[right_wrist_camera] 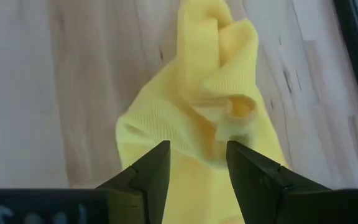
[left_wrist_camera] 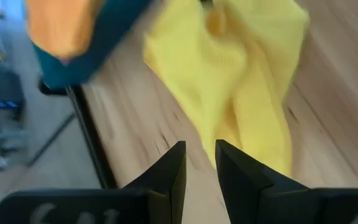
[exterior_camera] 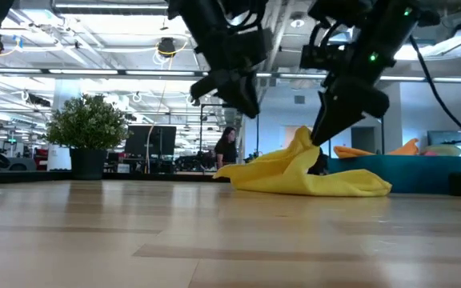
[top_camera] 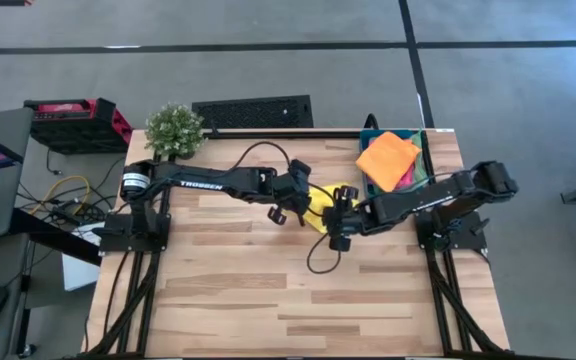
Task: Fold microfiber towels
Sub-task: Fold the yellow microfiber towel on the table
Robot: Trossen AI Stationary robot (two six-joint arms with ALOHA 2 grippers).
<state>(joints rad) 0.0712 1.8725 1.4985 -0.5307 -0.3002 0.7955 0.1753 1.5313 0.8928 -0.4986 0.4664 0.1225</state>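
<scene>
Open at the yellow towel by one bunched bit, the right claw might drop it; left claw hangs nearly closed, empty.

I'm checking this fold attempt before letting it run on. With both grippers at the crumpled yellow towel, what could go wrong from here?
1. The yellow towel lies bunched, so the right gripper, open over a raised fold, may catch several layers and fold it crooked.
2. The left gripper hangs well above the cloth, fingers barely apart and empty; it may miss a corner.
3. The teal bin with the orange towel sits close behind; a pull could drag cloth against it.
</scene>
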